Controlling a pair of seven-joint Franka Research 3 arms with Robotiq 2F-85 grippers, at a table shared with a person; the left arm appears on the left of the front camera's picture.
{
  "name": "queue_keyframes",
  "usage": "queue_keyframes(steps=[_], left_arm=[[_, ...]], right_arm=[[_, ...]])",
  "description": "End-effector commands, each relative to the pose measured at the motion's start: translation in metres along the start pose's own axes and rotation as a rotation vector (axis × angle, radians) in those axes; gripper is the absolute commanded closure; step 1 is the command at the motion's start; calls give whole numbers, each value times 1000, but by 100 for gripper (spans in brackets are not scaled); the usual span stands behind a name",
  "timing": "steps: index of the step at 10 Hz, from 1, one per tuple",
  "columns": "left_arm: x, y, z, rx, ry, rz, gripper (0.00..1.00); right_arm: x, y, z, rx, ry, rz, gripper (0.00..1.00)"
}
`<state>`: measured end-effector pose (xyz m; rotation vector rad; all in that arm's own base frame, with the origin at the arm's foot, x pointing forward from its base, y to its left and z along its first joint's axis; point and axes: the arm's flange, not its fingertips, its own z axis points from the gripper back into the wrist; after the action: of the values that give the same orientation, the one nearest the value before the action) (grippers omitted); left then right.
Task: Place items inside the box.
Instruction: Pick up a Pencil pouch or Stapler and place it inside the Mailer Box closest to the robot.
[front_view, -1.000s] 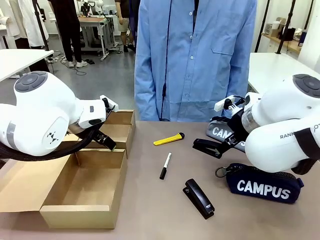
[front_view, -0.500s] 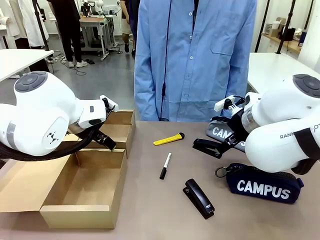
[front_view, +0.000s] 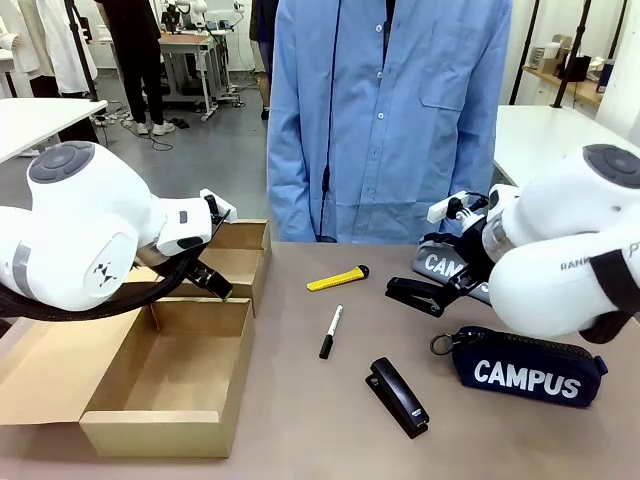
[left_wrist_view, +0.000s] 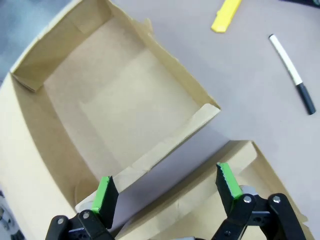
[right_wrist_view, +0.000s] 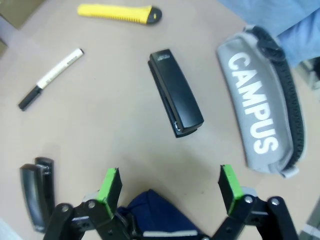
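Note:
The open cardboard box (front_view: 170, 372) sits at the table's left, and from above its inside (left_wrist_view: 125, 110) holds nothing. My left gripper (front_view: 212, 284) (left_wrist_view: 167, 186) hangs open over the box's inner walls. On the table lie a yellow utility knife (front_view: 337, 279) (right_wrist_view: 120, 12), a black-and-white marker (front_view: 331, 331) (right_wrist_view: 50, 79), a black stapler (front_view: 398, 396) (right_wrist_view: 36, 195), another stapler (front_view: 415, 296) (right_wrist_view: 175, 92), a grey CAMPUS pouch (front_view: 445, 265) (right_wrist_view: 260, 95) and a navy CAMPUS pouch (front_view: 525, 367) (right_wrist_view: 155, 215). My right gripper (right_wrist_view: 170, 184) is open above the navy pouch, short of the second stapler.
A person in a blue shirt (front_view: 390, 110) stands at the far edge of the table. The box's flat flap (front_view: 45, 365) spreads to the left. Bare tabletop (front_view: 300, 400) lies between the box and the near stapler.

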<state>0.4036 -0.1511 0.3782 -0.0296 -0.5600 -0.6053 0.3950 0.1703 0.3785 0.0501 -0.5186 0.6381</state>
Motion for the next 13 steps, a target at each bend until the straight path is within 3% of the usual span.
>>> queue_keyframes(steps=[1, 2, 3, 4, 6, 8, 9, 11, 12, 13], left_arm=[[14, 12, 75, -82, -58, 42, 0], [24, 18, 116, -94, 20, 178, 0], [19, 26, 149, -152, -33, 222, 0], [3, 44, 176, -299, -41, 220, 0], [-49, 108, 206, -676, -151, 261, 0], [-124, 219, 201, -835, -374, 675, 0], [-164, 254, 192, -864, -482, 836, 0], [-217, 278, 162, -985, -599, 1034, 0], [-227, 283, 144, -997, -639, 1174, 0], [-228, 283, 124, -996, -619, 1193, 0]], right_arm=[[19, -23, 77, 93, 86, -165, 0], [18, -38, 118, 110, 100, -280, 0], [5, -54, 156, 147, 123, -374, 0], [-24, -81, 192, 276, 90, -441, 0], [-103, -149, 228, 498, -59, -637, 0], [-203, -212, 250, 573, -259, -977, 0], [-248, -231, 254, 570, -353, -1088, 0], [-331, -264, 238, 584, -597, -1346, 0], [-358, -274, 222, 505, -695, -1438, 0], [-373, -277, 207, 502, -715, -1420, 0]])
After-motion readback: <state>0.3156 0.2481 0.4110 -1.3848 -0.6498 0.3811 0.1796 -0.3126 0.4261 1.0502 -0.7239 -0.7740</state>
